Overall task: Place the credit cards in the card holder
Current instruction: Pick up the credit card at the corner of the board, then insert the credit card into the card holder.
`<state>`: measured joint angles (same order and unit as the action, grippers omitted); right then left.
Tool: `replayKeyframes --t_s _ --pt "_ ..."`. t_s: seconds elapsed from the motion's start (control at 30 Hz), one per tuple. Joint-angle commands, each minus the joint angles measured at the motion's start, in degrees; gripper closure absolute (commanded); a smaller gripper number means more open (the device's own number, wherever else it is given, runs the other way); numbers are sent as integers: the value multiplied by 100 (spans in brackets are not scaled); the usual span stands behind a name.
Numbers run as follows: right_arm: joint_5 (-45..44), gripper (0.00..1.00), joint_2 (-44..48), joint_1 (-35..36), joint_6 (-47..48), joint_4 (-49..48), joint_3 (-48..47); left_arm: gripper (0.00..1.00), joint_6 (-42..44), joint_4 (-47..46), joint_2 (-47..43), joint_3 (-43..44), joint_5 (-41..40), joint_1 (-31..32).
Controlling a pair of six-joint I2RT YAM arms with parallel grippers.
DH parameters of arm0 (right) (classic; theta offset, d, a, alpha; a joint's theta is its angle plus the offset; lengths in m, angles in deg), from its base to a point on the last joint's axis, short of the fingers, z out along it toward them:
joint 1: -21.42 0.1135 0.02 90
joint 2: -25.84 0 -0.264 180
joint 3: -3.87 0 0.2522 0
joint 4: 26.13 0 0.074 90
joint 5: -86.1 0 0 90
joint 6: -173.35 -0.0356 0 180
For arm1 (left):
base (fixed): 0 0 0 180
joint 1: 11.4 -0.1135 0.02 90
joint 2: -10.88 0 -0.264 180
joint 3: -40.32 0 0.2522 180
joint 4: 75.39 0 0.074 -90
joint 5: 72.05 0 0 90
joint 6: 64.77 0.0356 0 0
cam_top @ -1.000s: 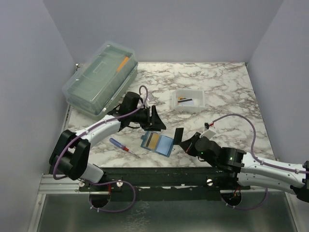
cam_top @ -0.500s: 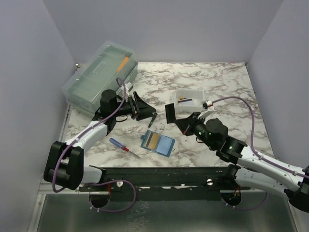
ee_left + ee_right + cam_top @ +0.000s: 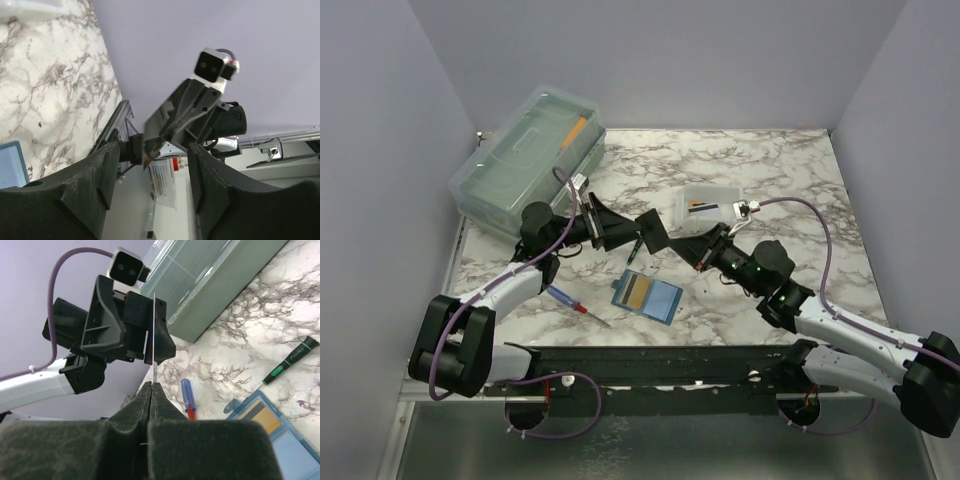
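Note:
My right gripper point(image 3: 670, 241) is shut on a dark credit card point(image 3: 653, 234), held upright above the table and seen edge-on in the right wrist view point(image 3: 153, 340). My left gripper point(image 3: 619, 229) faces it, open, with the card's free end point(image 3: 156, 127) between or just in front of its fingers point(image 3: 100, 175), not touching them. The teal-blue card holder point(image 3: 648, 294) lies open on the marble below with a yellow card point(image 3: 637, 291) in it. More credit cards point(image 3: 705, 208) lie in the small white tray point(image 3: 686, 215).
A big clear lidded box point(image 3: 528, 160) stands at the back left. A blue-and-red screwdriver point(image 3: 576, 302) lies left of the holder and a green-and-black one point(image 3: 638, 250) just behind it. Walls close in on three sides.
My right gripper has carried the dark card up and left from beside the holder to the left gripper. The left gripper drew back, turned to face right and opened wider.

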<state>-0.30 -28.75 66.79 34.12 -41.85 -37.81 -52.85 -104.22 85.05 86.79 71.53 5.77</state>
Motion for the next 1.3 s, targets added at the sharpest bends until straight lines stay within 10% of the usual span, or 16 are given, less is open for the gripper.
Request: replayKeyframes --t_s 0.0,0.3,0.43,0.6,0.9,1.07,1.27 --pt "491 100 -236 -135 -573 -1102 171 40 -556 -1523 -144 -173 -248 133" --pt "763 100 -803 -199 -941 -1602 86 76 -759 -2031 177 -223 -465 296" --pt "739 98 -683 -237 -556 13 -296 100 -356 -1991 271 -146 -148 287" --pt "2543 56 -671 -997 -351 841 -337 100 281 -1891 610 -104 920 348" --pt "4891 59 -1501 -1364 -409 348 -713 100 301 -1878 781 -63 1580 695" --pt "5002 59 -1707 -1371 -873 -528 -586 100 305 -1844 847 -106 1592 757" --pt "3959 51 -1130 -1627 -563 980 -552 100 601 -1423 677 -63 1481 753"
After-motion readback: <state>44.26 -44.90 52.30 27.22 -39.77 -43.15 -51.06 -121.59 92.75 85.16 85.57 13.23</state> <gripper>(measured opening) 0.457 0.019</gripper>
